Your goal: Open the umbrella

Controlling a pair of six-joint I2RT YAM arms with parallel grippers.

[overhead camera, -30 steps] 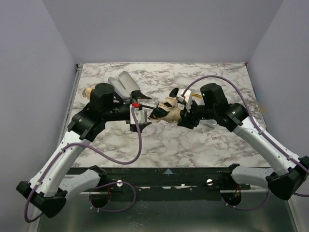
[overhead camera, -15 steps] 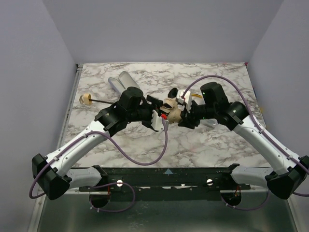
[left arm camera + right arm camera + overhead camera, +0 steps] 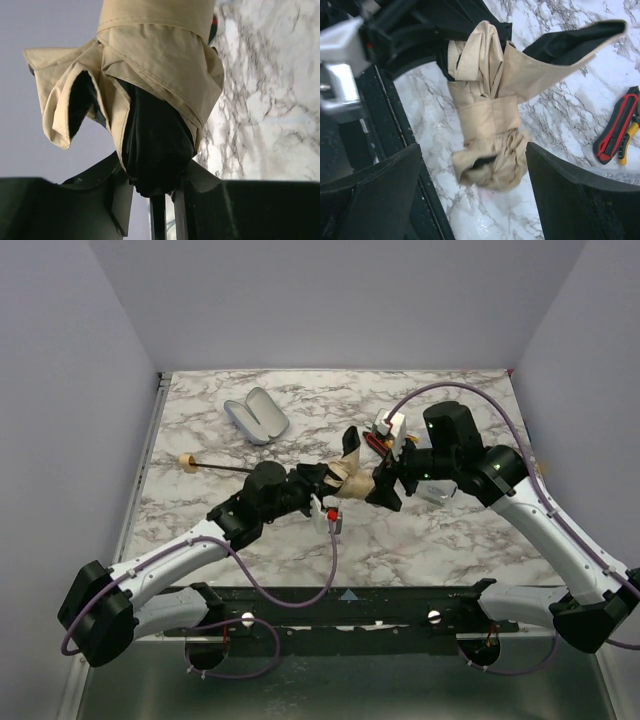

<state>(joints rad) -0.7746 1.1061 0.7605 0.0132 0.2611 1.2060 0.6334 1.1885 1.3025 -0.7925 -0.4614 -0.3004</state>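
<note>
The left tool (image 3: 155,172) stood narrow around the umbrella (image 3: 160,75). Its two dark fingers (image 3: 90,210) pressed on the black lining at the root of the bundled canopy, where the thin shaft (image 3: 225,469) ran out between them. By the look of it, it gripped the umbrella there. The right tool (image 3: 472,150) stood wide. Its fingers (image 3: 375,200) lay on either side of the far end of the bundle, clear of the fabric on both sides and holding nothing.

The umbrella was held up over the middle of the tabletop (image 3: 450,540), between the two tools. The bundle hung well above the marble. The shaft reached away to the left and ended in the oval tan handle (image 3: 185,462) near the left edge.

The shaft looked drawn out long, so that part seemed done. The canopy was not open. The peach-tan fabric sat gathered in tight folds, and a band of the same cloth seemed to wrap its middle. Only one flap stood loose, showing the black lining. No ribs were spread. What was left, in all likelihood, was to free the folds and spread the canopy along the shaft.

A lavender case (image 3: 257,413) lay well apart at the back left, and red-and-yellow pliers (image 3: 616,131) lay near the right tool.
</note>
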